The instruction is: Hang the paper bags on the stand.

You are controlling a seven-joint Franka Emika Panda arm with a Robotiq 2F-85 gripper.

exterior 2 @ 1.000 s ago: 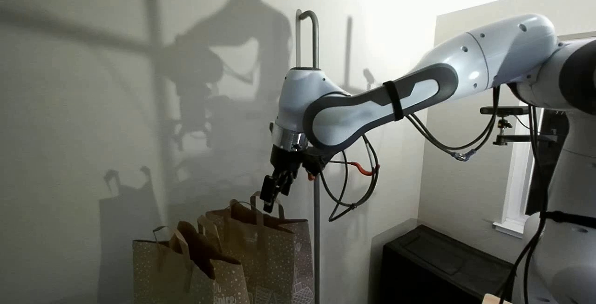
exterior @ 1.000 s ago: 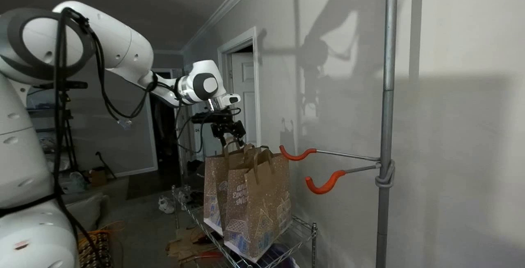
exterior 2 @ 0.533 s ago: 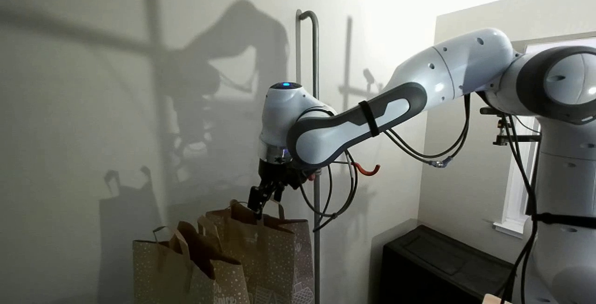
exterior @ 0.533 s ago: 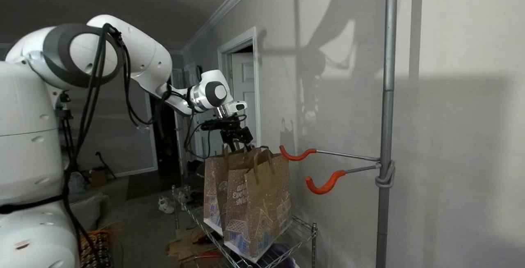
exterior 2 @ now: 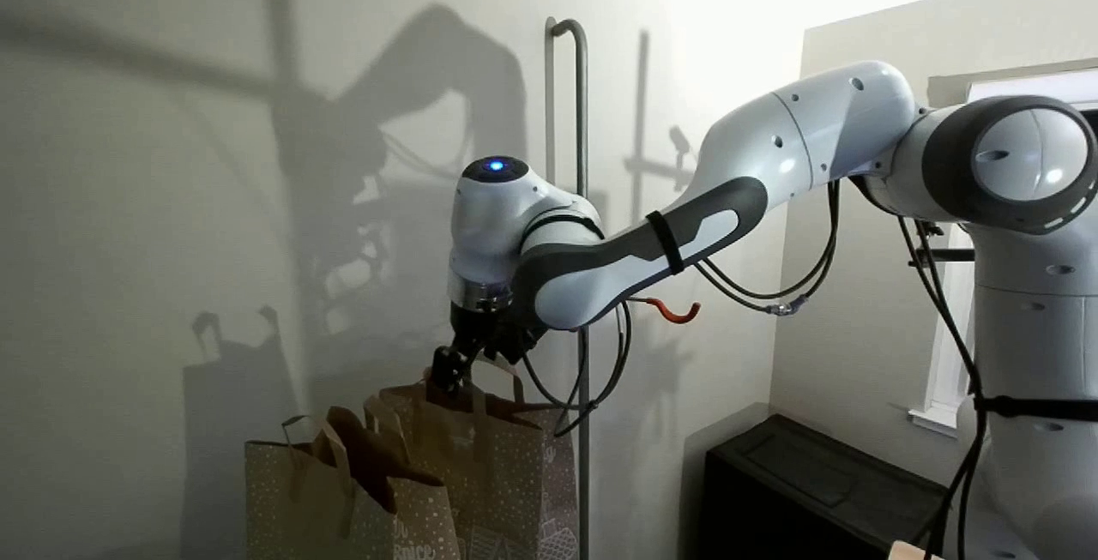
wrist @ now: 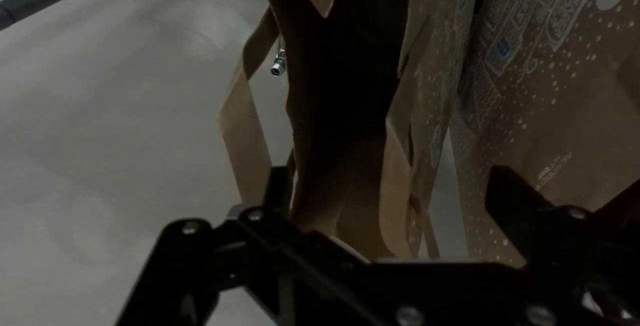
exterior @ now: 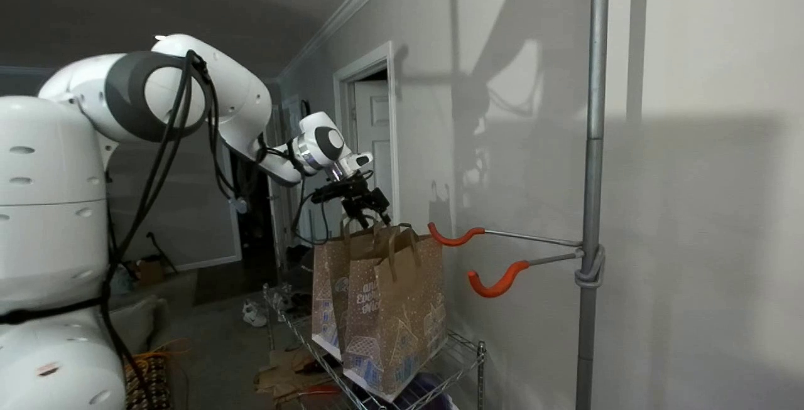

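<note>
Hovering above the wire rack (exterior: 480,360), the gripper (exterior: 377,223) holds its hard black fingers (wrist: 510,206) wide apart; whether they touch the paper, I cannot tell. On this rack stand two brown paper bags (exterior: 411,309), upright, sharp-edged, printed with white dots, their flat handles (wrist: 245,131) bent into loops. Beside the rack rises the stand (exterior: 589,209), a smooth grey metal pole with two curved orange hooks (exterior: 491,291). Its bent top (exterior 2: 578,37) is seen in an exterior view alone. The wrist view looks into one bag's dark hollow; both exterior views show mostly the outside.
</note>
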